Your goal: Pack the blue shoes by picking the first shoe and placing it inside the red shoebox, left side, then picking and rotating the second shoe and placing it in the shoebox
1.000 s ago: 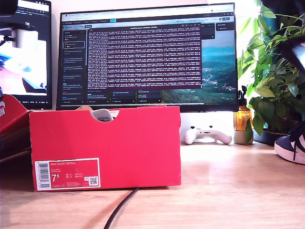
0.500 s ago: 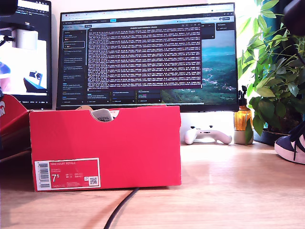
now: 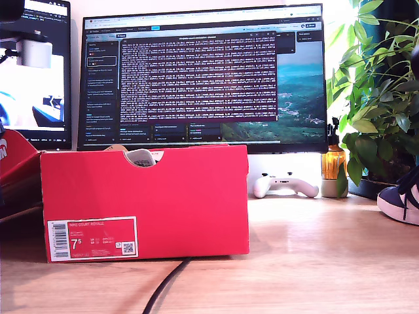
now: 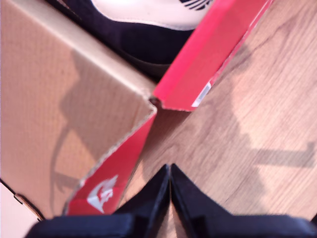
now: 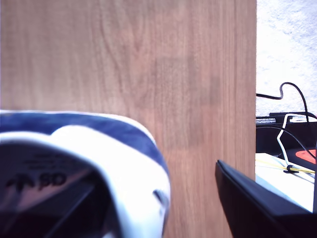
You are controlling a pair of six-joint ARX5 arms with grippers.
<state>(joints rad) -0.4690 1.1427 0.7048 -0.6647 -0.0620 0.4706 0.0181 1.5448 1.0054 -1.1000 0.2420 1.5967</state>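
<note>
Shoes: two navy sneakers; one [image 4: 148, 29] lies inside the red shoebox [image 3: 144, 196], the second shoe [image 3: 399, 199] stands on the desk [image 3: 314, 261] at the exterior view's right edge.
Boxes: one shoebox, on the desk at the exterior view's left.
First end effector [image 4: 170, 171]: fingertips pressed together, empty, over the desk just beside the box's corner.
Second end effector [image 5: 198, 208]: one dark finger [image 5: 247, 203] visible beside the second shoe; cannot tell its opening.
Change: the dark blurred shape at the exterior view's upper right half a second ago has gone; box and shoe unmoved.
</note>
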